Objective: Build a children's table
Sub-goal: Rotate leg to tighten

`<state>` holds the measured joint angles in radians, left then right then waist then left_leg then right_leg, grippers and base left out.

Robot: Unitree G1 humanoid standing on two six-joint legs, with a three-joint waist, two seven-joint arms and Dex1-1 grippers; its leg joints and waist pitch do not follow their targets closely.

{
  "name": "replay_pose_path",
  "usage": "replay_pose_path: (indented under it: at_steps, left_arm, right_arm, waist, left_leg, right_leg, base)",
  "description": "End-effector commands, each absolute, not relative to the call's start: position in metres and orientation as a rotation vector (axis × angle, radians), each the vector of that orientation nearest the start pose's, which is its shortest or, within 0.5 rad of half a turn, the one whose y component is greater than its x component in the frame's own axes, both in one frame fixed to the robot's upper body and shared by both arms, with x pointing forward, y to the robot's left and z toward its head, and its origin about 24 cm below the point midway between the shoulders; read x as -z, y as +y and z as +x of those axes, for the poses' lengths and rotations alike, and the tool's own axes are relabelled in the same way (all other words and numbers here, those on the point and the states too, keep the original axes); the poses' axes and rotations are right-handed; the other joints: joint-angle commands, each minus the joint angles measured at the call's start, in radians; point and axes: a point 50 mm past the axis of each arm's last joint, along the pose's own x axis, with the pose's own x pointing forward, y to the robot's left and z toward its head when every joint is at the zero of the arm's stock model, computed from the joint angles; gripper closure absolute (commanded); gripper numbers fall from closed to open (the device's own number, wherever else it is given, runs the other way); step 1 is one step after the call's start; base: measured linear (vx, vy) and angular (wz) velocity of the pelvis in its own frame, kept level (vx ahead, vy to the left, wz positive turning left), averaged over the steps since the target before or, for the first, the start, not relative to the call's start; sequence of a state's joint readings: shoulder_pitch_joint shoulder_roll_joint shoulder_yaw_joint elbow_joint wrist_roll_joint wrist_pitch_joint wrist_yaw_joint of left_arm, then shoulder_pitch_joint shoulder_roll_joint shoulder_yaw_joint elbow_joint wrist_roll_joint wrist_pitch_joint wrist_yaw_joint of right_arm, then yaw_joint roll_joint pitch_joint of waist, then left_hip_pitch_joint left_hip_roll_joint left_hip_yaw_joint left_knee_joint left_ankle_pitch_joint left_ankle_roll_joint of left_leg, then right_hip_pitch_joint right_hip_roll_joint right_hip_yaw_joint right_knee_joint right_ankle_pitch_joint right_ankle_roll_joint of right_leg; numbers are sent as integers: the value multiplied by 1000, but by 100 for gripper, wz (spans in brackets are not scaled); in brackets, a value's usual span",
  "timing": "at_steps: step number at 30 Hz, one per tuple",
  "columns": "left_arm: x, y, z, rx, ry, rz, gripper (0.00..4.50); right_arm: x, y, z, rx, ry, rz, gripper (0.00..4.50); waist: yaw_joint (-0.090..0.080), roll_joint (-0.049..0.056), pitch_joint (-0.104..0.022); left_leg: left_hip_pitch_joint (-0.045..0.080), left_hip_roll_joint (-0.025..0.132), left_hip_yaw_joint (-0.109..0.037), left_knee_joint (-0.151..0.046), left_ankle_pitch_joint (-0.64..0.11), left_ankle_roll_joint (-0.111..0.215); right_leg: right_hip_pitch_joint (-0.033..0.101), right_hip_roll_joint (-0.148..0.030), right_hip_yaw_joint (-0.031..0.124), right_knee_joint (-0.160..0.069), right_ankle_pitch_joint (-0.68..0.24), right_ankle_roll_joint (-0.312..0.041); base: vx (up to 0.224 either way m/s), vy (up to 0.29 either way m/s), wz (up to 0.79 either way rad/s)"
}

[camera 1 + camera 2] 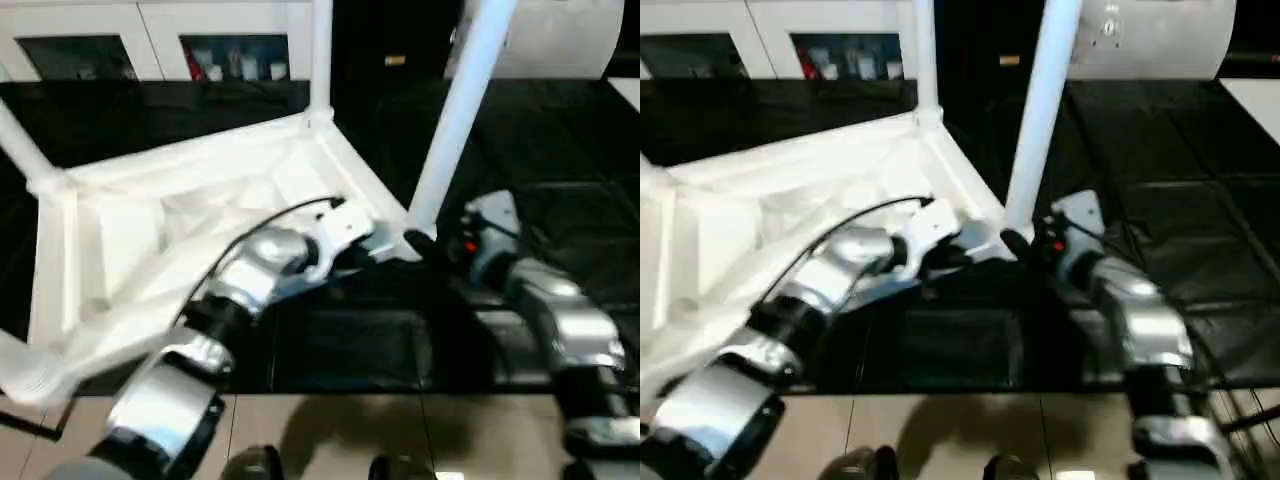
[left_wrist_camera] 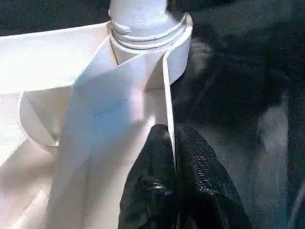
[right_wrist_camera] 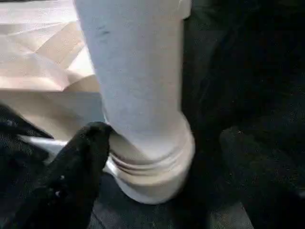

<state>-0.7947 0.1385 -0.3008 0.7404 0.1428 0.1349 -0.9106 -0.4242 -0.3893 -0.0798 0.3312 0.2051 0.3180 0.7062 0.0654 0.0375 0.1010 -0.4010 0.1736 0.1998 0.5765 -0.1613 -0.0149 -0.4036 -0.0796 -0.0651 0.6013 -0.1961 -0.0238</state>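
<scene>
The children's table [image 1: 150, 230] lies upside down on the black worktable [image 1: 560, 220], its white legs pointing up. My left gripper [image 2: 172, 138] is shut on the thin rim of the table top, just below the near right corner socket [image 2: 143, 28]. In the left eye view the left gripper [image 1: 380, 252] sits beside that corner. My right gripper [image 3: 167, 157] is open at the foot of the leg [image 3: 138, 86] standing in that socket. One black finger [image 3: 81, 167] touches the leg's base and the other stands off on the far side. The same leg [image 1: 455, 120] rises steeply.
Another upright leg [image 1: 320, 55] stands at the far corner, and further legs [image 1: 15, 140] stick out at the left. White cabinets [image 1: 230, 55] line the back. The worktable's front edge [image 1: 350, 393] runs just before the tan floor.
</scene>
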Motion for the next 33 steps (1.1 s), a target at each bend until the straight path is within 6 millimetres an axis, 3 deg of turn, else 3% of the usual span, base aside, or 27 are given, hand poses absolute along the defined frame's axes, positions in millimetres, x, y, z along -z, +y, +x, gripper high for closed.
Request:
replay_pose_path:
  at_steps: [1,8,9,17,20,22,33]
  left_arm:
    - [-69,60,341,1265,351,537,450]
    - [-68,73,330,1496,334,637,450]
    - [-68,74,328,1523,341,642,450]
    - [-66,78,312,1739,343,700,450]
    - [-67,78,310,1761,337,690,450]
    - [-68,78,310,1770,335,691,450]
    - [-68,80,310,1778,332,691,450]
  right_arm:
    - [-86,-206,317,-668,208,-73,9]
    - [-93,-214,303,-902,235,-157,3]
    - [-94,-213,300,-950,240,-152,30]
    - [-94,-207,286,-1216,316,-133,83]
    - [-93,-206,283,-1254,339,-127,114]
    - [-91,-204,281,-1288,355,-129,137]
    - [-89,-200,279,-1360,382,-87,222]
  waist:
    - [7,-8,-72]
    - [28,-7,-75]
    - [31,-8,-75]
    - [49,-7,-74]
    - [49,-7,-74]
    - [50,-12,-75]
    - [50,-10,-74]
  left_leg:
    - [25,61,-33,-56,-150,117]
    - [28,66,-29,-52,-135,131]
    - [27,66,-29,-51,-140,133]
    - [30,72,-30,-55,-167,113]
    - [30,72,-30,-54,-155,115]
    - [29,72,-30,-54,-152,114]
    - [30,72,-30,-54,-168,101]
  right_leg:
    - [57,-79,45,-67,-45,-264]
    - [54,-79,44,-59,6,-277]
    - [55,-80,44,-58,2,-279]
    - [53,-85,46,-59,-49,-280]
    - [51,-85,46,-59,-48,-280]
    - [52,-86,45,-58,-56,-280]
    - [48,-86,47,-61,-98,-270]
  base:
    - [0,0,0]
    - [0,0,0]
    - [0,0,0]
    - [0,0,0]
    - [0,0,0]
    - [0,0,0]
    - [0,0,0]
